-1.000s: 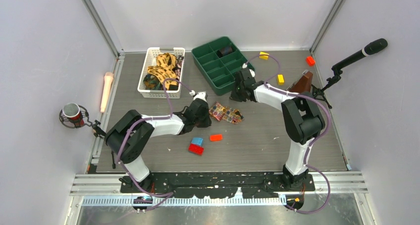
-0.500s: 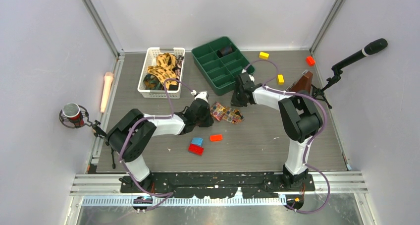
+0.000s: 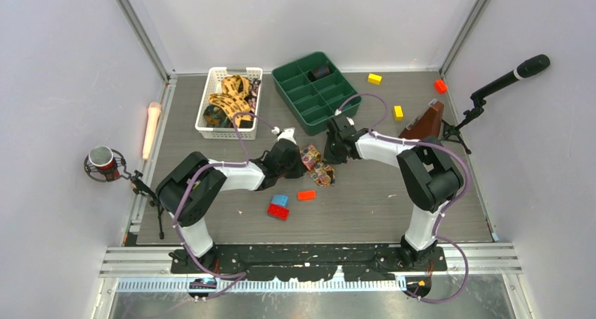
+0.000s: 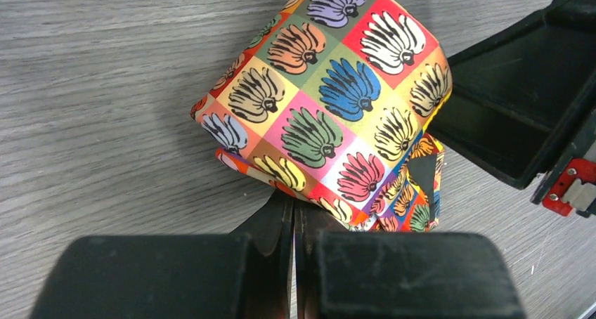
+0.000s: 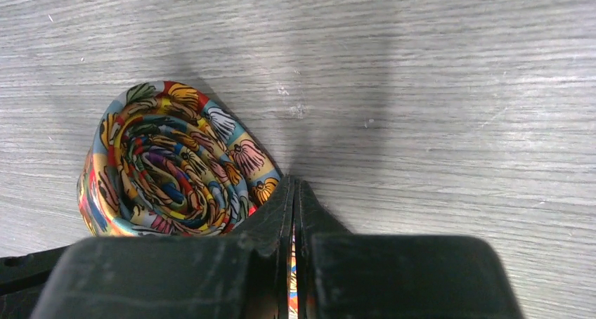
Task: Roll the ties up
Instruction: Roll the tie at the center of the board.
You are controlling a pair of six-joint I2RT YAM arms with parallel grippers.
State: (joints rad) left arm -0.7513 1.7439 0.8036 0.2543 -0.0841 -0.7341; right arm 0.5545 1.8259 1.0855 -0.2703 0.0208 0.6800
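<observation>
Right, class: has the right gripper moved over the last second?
Yes. The right gripper has pulled back from the green tray and gone down in the top view onto the rolled tie.

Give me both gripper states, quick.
Left gripper: shut on the tie, at its edge.
Right gripper: shut on the tie, beside its rolled end.

Top camera: high behind me, looking down on the whole worktop (image 3: pixel 365 206). Both my wrist cameras: low, very close, facing opposite sides of one tie (image 4: pixel 330 101), mid-frame overhead.
</observation>
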